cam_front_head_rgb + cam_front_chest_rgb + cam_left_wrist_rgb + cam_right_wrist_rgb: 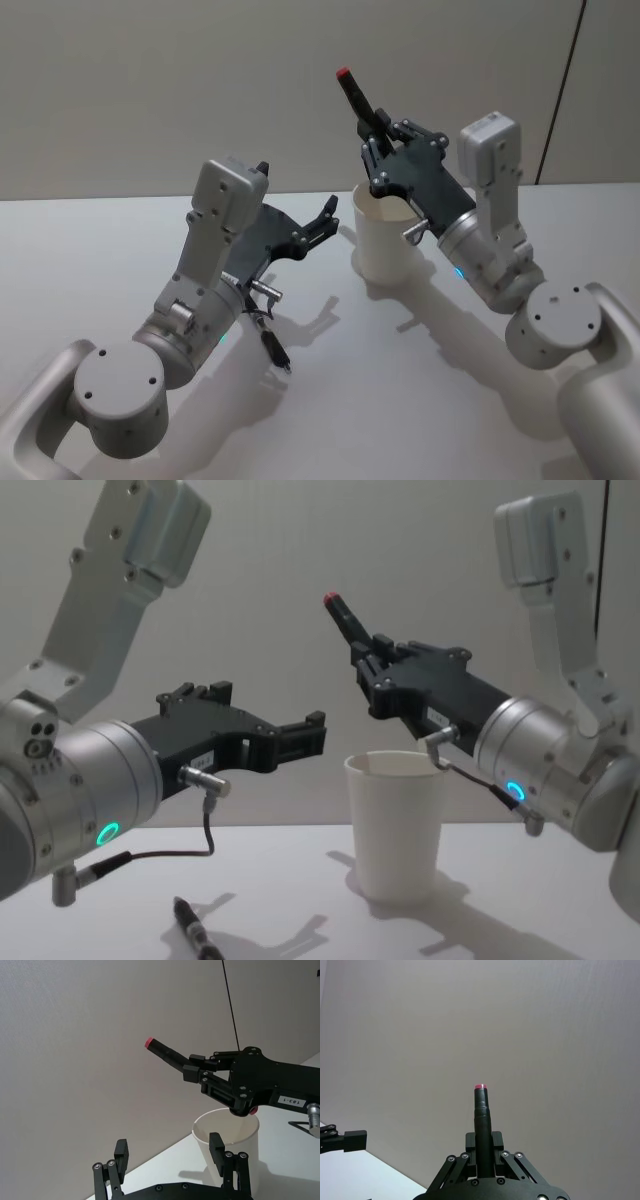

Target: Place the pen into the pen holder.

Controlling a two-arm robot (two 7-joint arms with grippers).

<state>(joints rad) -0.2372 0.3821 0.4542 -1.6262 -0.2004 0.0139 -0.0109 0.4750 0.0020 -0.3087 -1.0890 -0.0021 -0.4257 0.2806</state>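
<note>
A pale counter (120, 230) runs across in front of a plain wall. Both arms reach in over it, the left arm from the robot's left and the right arm from its right.

A white paper cup (385, 245) stands upright on the counter between them, nearer the right arm, with its mouth open.

The right hand (372, 125) hangs just above the cup's rim, its dark body over the far side of the mouth. Its fingers are clamped on the pen (355, 95). The left hand (169, 1146) is raised off the counter just to the left of the cup, at about the height of the rim, its fingers spread apart with nothing between them.

The pen is black with a red end. It slants up out of the right hand's fingertips, red end highest and leaning toward the robot's left, wholly above the cup and outside it. Its lower end sticks out beneath the hand.

A thin black cable (275, 350) hangs from the left wrist, looping back to the arm.
</note>
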